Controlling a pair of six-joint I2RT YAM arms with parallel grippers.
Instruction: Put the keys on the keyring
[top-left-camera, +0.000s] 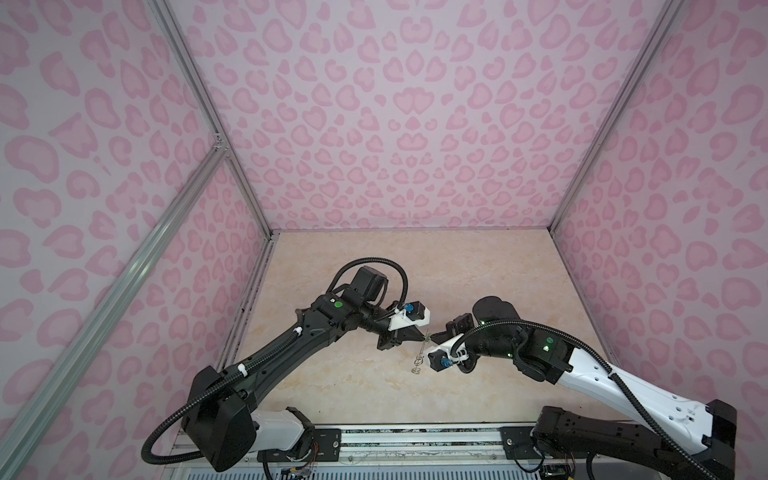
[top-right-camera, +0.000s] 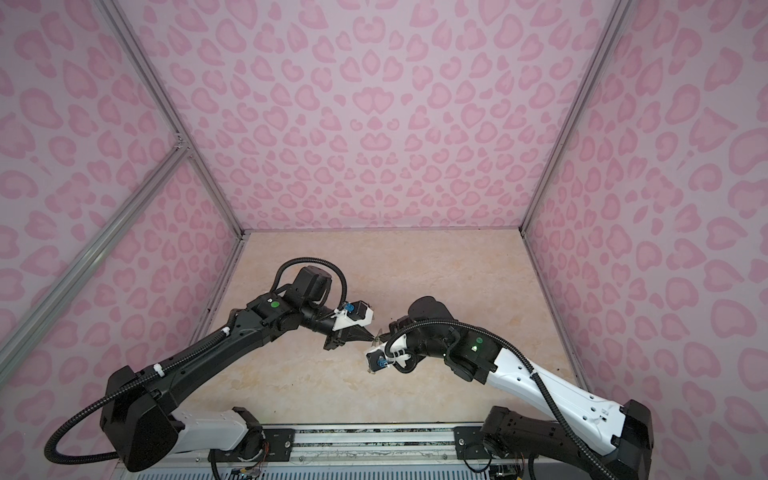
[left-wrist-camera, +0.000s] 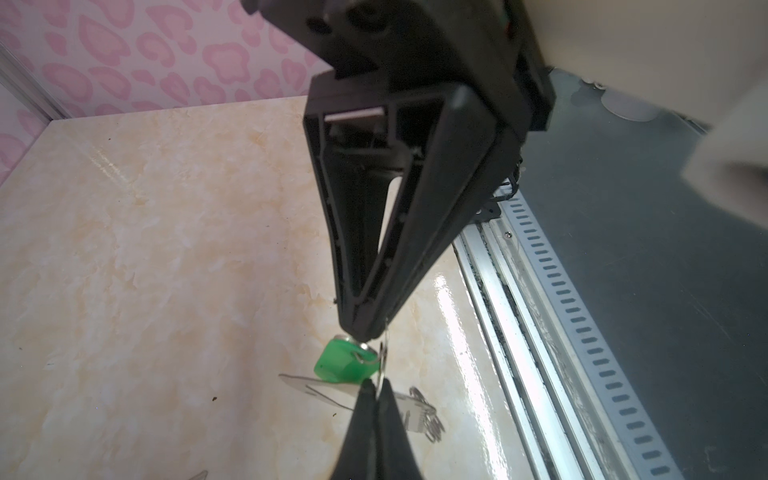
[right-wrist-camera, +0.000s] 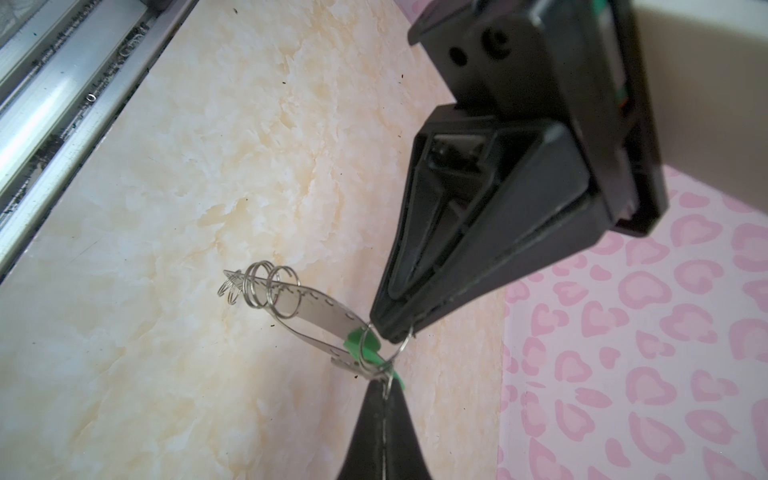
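Observation:
My two grippers meet tip to tip above the middle of the table. Between them hangs the keyring (right-wrist-camera: 316, 311), a thin grey metal plate, with several split rings (right-wrist-camera: 266, 286) bunched at its far end. A wider wire ring (right-wrist-camera: 384, 347) joins the plate to a key's bright green tag (left-wrist-camera: 338, 365); the key's metal blade is hidden. My left gripper (left-wrist-camera: 376, 386) is shut on that ring's wire. My right gripper (right-wrist-camera: 387, 390) is shut on the same ring from the opposite side. In a top view the left gripper (top-left-camera: 422, 338) and right gripper (top-left-camera: 432, 337) almost touch, with the keyring (top-left-camera: 419, 359) dangling below.
The marble-patterned table (top-left-camera: 353, 374) is walled in by pink patterned panels (top-left-camera: 395, 124). An aluminium rail (top-left-camera: 415, 440) with both arm bases runs along the front edge. A thin grey metal tip (left-wrist-camera: 199, 476) lies on the table at the edge of the left wrist view.

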